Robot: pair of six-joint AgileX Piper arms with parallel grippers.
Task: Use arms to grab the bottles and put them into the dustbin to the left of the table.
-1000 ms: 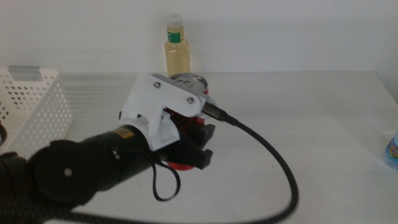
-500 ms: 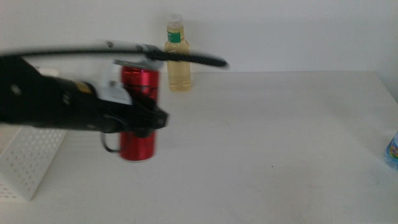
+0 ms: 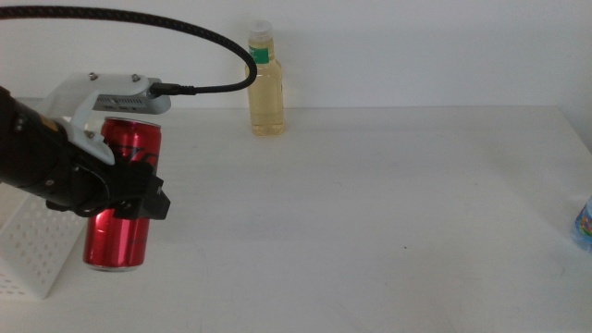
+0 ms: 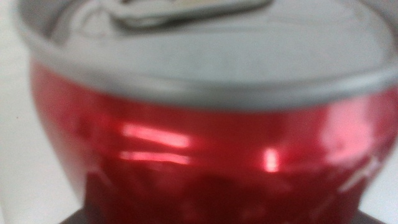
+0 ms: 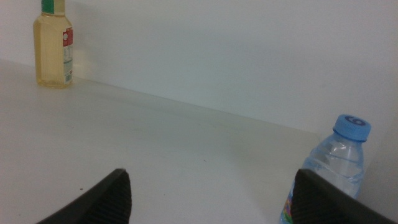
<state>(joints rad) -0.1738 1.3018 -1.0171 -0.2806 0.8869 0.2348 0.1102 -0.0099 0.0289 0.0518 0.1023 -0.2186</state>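
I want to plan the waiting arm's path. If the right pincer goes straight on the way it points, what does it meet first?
Probably nothing on the table: the open right pincer faces bare surface, then the wall. The water bottle stands off to one side, though depth is unclear.

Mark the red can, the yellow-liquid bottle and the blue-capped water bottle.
red can [image 3: 118,231]: middle view, lower red body.
yellow-liquid bottle [image 3: 265,104]: middle view, its liquid-filled body.
blue-capped water bottle [image 5: 352,128]: right wrist view, the blue cap.
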